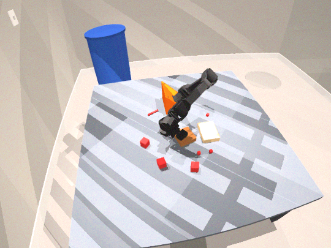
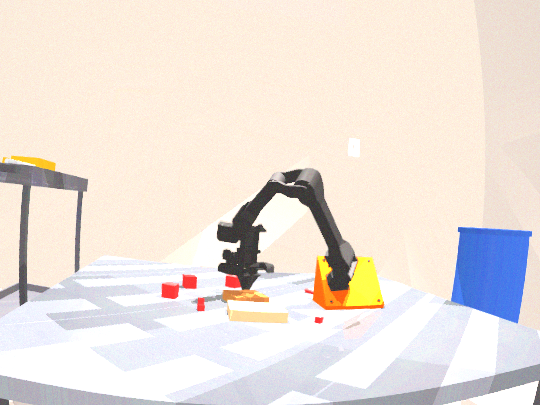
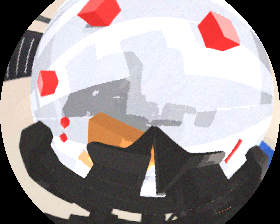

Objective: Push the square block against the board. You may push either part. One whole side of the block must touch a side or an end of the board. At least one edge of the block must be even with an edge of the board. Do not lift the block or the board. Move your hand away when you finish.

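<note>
Fingers of the black parallel-jaw gripper [image 1: 181,135] were pressed together with nothing between them, their tips down at the near-left edge of the flat orange-brown square wooden block [image 1: 187,137]. In the exterior view the closed gripper [image 2: 247,279] pointed straight down, its tip meeting the top of the block [image 2: 244,296]. The wrist view showed the two dark fingers meeting in a narrow wedge, with the orange block [image 3: 108,131] just to the left of them.

The block lay flat on the grey-and-white striped table top [image 1: 132,179], turned at an angle. The pale cream rectangular board [image 1: 208,131] lay flat just beside it on the right; a narrow gap showed between them in the top view, and their sides were not parallel. From the exterior view the board [image 2: 257,312] sat in front of the block, and contact could not be judged there.

The black six-joint arm [image 1: 193,92] reached from its orange wedge-shaped base [image 1: 168,95] down to the block. Three red cubes [image 1: 161,163] stood near the block on the side away from the base, with a few smaller red bits [image 1: 211,150] and a thin red stick [image 1: 152,112] scattered around. A tall blue cylindrical bin [image 1: 108,54] stood beyond the table's far edge.
</note>
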You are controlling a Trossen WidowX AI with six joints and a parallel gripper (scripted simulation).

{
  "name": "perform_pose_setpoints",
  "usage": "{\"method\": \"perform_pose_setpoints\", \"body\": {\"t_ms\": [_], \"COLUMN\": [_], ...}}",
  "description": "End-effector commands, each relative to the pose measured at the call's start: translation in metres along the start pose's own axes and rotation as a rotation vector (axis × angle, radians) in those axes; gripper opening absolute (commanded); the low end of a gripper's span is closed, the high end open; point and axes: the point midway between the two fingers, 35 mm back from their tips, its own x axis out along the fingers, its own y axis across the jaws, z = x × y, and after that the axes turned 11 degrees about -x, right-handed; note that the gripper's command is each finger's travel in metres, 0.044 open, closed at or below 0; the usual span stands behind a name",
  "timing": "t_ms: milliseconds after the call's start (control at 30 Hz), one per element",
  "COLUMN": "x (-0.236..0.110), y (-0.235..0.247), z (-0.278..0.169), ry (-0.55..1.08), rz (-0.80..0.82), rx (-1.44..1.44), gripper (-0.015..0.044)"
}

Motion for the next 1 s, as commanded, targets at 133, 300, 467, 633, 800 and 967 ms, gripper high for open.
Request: {"method": "perform_pose_setpoints", "body": {"t_ms": [133,300,467,633,800,967], "x": [0.002,0.002,0.002,0.003,0.003,0.004], "y": [0.004,0.003,0.001,0.000,-0.002,-0.004], "z": [-0.008,-0.001,0.008,0.016,0.024,0.032], "ry": [0.010,0.010,0.009,0.009,0.009,0.009], "rz": [0.001,0.001,0.002,0.002,0.002,0.002], "rx": [0.006,0.006,0.005,0.005,0.004,0.004], "gripper": [0.0000,0.0000,0.0000,0.0000,0.0000,0.0000]}}
